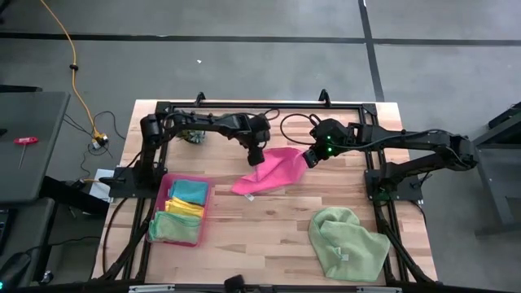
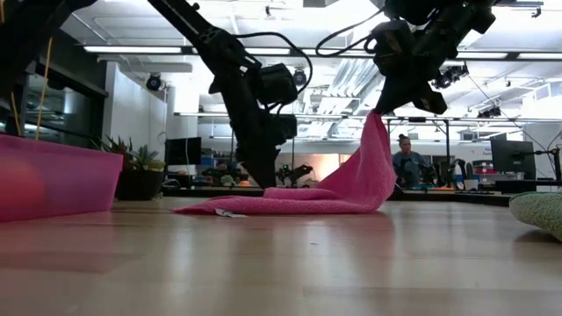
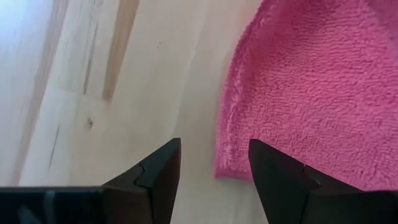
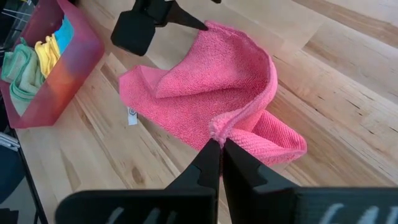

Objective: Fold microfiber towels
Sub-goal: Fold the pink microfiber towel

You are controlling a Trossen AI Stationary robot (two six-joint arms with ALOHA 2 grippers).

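The hot pink towel [image 1: 270,172] lies near the middle of the wooden tabletop [image 1: 260,236], its fuzzy pile rumpled, one flap folded over on itself and a small white tag showing at the edge nearest the pink tray [image 1: 181,210]. One corner of the hot pink towel is lifted off the tabletop: the right gripper [image 4: 219,144] has its fingers closed on that bunched corner, so in the low view the cloth rises in a steep peak from a flat spread. On the opposite side of the hot pink towel from the right gripper, the left gripper [image 3: 214,168] hangs low with its fingers open, straddling the towel's edge where it meets bare wood; whether they touch the cloth cannot be told. Beside the hot pink towel stands the pink tray, translucent and rectangular, holding a teal towel [image 1: 189,191], a yellow towel [image 1: 184,207] and a pale green towel [image 1: 171,227], all packed close so their folds are hard to make out. Well apart from the hot pink towel, toward the tabletop's near right corner, a second pale green towel [image 1: 346,242] lies crumpled, cut off at the frame edge in the low view. A small plant [image 1: 193,137] sits beyond the left arm, partly hidden by it.
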